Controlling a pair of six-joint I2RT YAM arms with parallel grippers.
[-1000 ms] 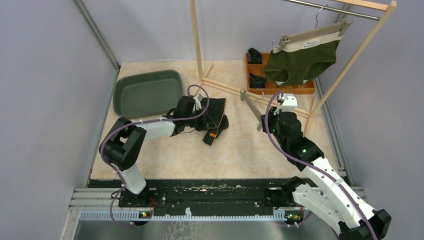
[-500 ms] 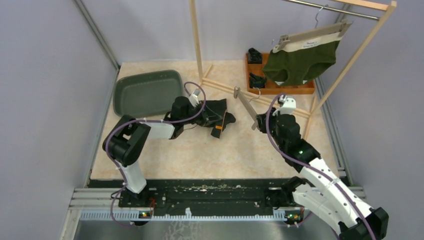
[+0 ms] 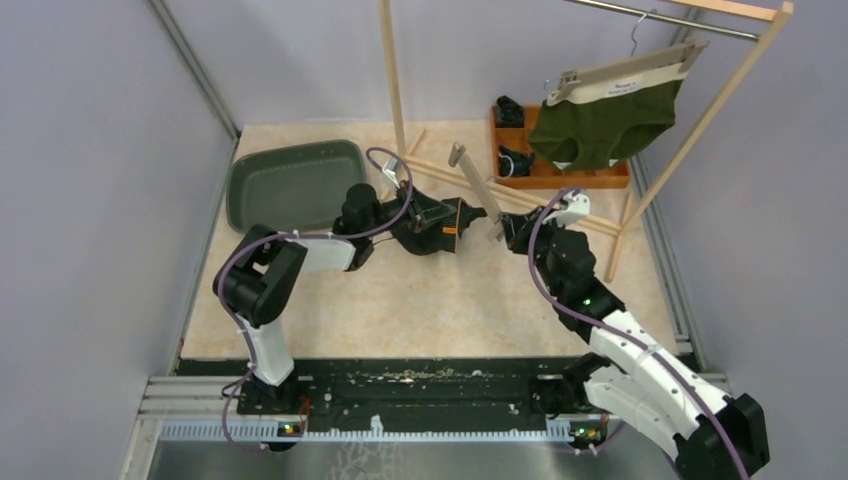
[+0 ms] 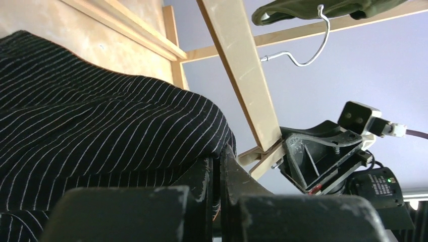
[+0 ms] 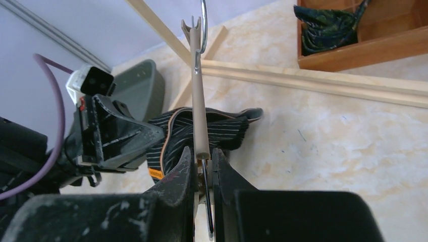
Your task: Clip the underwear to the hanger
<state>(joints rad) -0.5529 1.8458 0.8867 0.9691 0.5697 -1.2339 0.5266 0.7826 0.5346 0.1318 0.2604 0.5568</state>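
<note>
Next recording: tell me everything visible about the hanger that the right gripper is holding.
The hanger is a flat, pale tan bar, wood or plastic by its look, with a thin metal hook at mid-length and a forked far end. The right gripper is shut on its lower end, holding it tilted above the table, beside the striped underwear; contact between them is unclear.

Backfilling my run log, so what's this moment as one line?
left gripper: shut on black pinstriped underwear | right gripper: shut on beige bar hanger with wire hook | status: underwear beside hanger, not yet clipped
</note>
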